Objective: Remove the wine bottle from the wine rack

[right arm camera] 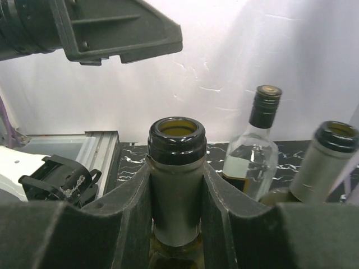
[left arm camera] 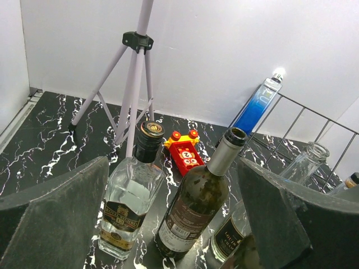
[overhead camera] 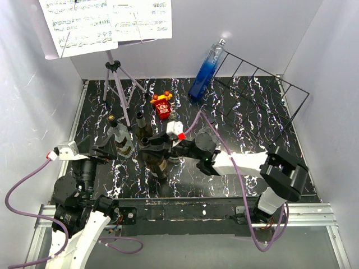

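My right gripper (overhead camera: 150, 147) is shut on the grey-foiled neck of a dark green wine bottle (right arm camera: 176, 185), just under its open mouth. That bottle (overhead camera: 158, 163) stands upright among other bottles left of the table's middle. It is well away from the black wire wine rack (overhead camera: 263, 92) at the back right. A blue bottle (overhead camera: 205, 73) leans on the rack's left end. My left gripper (overhead camera: 112, 150) is open, holding nothing. A clear square bottle (left arm camera: 132, 196) and a dark bottle (left arm camera: 196, 207) stand just ahead of its fingers (left arm camera: 56, 218).
A tripod music stand (overhead camera: 115, 84) with sheet music stands at the back left. A red and yellow toy (overhead camera: 162, 105) lies behind the bottles. A clear empty bottle (left arm camera: 305, 162) and a labelled one (left arm camera: 233, 235) stand close by. White walls enclose the table.
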Controlling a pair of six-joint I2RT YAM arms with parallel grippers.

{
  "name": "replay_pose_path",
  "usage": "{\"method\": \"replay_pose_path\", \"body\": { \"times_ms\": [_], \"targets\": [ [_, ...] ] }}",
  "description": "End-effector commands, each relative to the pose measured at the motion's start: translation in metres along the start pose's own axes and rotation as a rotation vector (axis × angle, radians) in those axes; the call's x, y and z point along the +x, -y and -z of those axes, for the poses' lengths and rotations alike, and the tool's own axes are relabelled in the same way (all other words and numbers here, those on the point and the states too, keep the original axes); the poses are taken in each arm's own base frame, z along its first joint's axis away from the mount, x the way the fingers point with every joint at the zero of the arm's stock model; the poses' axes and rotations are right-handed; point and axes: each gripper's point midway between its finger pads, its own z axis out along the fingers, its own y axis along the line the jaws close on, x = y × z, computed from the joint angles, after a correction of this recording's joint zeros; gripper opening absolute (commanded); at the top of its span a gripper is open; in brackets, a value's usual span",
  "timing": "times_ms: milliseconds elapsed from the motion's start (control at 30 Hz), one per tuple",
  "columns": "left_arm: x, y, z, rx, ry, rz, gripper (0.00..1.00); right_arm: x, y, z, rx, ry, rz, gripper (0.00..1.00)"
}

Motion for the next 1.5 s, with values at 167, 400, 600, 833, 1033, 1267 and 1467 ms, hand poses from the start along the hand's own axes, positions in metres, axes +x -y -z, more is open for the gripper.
{"method": "replay_pose_path", "body": {
  "times_ms": [167, 400, 600, 833, 1033, 1267, 1467],
  "targets": [
    [0.006, -0.005, -0.002, -0.026, -0.021, -0.007, 0.98, -0.094, -0.021, -0.037, -0.054, 0.393, 0.134, 0.01],
    [0.008, -0.004, -0.003, -0.023, -0.027, -0.009, 0.98, -0.083, -0.023, -0.042, -0.029, 0.381, 0.111, 0.01],
    [0.009, -0.001, -0.005, -0.009, -0.037, -0.012, 0.98, -0.079, -0.027, -0.049, -0.038, 0.38, 0.098, 0.01],
    [0.01, -0.001, -0.005, -0.011, -0.038, -0.013, 0.98, -0.078, -0.023, -0.061, -0.038, 0.393, 0.096, 0.01],
    [0.011, -0.001, -0.005, -0.011, -0.042, -0.014, 0.98, -0.066, -0.026, -0.057, -0.042, 0.362, 0.058, 0.12],
    [0.01, 0.0, -0.005, -0.004, -0.041, -0.013, 0.98, -0.054, -0.028, -0.045, -0.027, 0.327, 0.05, 0.53],
    [0.011, 0.0, -0.005, -0.004, -0.042, -0.014, 0.98, -0.053, -0.028, -0.038, -0.012, 0.318, 0.052, 0.62]
  ]
}}
